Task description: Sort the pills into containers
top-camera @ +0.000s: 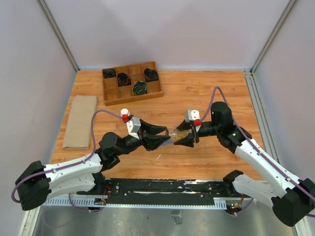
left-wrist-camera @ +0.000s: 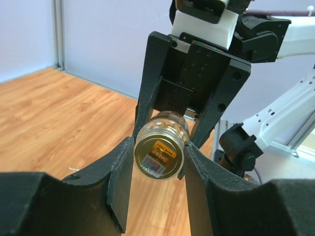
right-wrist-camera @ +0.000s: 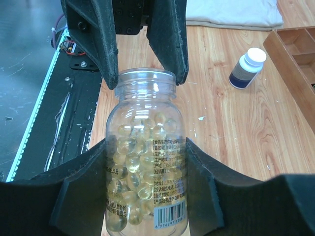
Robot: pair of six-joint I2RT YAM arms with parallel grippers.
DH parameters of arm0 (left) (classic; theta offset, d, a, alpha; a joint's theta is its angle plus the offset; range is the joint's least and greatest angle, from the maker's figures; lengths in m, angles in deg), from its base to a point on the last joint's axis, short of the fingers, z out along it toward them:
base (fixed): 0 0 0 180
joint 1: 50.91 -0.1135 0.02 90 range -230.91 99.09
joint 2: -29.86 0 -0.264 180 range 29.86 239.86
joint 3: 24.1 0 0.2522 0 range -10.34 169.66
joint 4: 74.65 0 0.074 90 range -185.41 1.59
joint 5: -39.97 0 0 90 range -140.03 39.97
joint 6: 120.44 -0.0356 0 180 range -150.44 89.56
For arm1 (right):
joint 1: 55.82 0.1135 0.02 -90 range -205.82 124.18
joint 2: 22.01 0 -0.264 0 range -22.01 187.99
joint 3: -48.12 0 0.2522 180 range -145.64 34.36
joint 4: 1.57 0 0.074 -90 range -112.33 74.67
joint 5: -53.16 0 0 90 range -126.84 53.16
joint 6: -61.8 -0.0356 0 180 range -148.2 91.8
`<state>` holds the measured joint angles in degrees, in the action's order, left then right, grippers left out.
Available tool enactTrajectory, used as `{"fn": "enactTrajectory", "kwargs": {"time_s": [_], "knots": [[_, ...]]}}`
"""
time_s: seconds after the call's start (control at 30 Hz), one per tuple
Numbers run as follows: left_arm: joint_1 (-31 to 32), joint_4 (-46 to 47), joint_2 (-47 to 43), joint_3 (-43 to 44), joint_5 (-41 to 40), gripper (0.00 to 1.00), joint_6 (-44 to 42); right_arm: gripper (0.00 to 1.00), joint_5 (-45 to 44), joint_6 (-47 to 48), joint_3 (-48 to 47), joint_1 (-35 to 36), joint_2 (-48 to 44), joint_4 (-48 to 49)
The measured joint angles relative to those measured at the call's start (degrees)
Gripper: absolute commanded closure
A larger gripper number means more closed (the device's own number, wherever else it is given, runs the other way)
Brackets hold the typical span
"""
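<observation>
I have the clear bottle (right-wrist-camera: 143, 98) lifted off the table (top-camera: 211, 93), lying roughly sideways between both arms. My right gripper (right-wrist-camera: 147, 147) is closed on its body, pads pressed to both sides level with the barcode. My left gripper (left-wrist-camera: 158, 146) is pinched onto the neck end, fingers touching either side of the rim; in my left camera that end looks golden with a small printed sticker. The pills (right-wrist-camera: 132, 169), yellowish and glossy, fill much of the bottle. On the table I see a small dark bottle with a white cap (right-wrist-camera: 247, 69) standing upright, a wooden tray (top-camera: 114, 93) holding black coils (top-camera: 140, 88), and a folded cloth (top-camera: 80, 122) near the left edge
</observation>
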<state>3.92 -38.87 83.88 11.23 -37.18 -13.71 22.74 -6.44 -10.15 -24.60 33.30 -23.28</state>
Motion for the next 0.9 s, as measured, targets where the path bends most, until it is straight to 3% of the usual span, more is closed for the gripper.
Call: {"fn": "enactTrajectory", "kwargs": {"time_s": [0.23,0.3,0.6,0.73,0.9], "knots": [[-0.37,3.02,-1.88,-1.55,1.46,0.13,-1.7,0.97,0.15,-0.74,0.0,-0.26,-0.07,0.63],[-0.37,2.99,-4.15,-1.88,1.2,0.02,0.2,0.97,0.02,-0.76,0.0,-0.37,-0.09,0.63],[-0.37,-2.78,-14.6,-1.86,-2.56,0.01,13.44,0.97,-0.22,-0.74,0.0,-0.48,-0.07,0.61],[-0.37,-8.68,-14.1,-0.83,-2.71,0.01,17.11,0.97,-0.55,-0.72,0.0,-0.48,0.09,0.59],[-0.44,-21.81,-8.66,6.45,-3.85,0.02,18.32,0.97,-0.92,-0.72,0.0,-0.48,0.26,0.57]]}}
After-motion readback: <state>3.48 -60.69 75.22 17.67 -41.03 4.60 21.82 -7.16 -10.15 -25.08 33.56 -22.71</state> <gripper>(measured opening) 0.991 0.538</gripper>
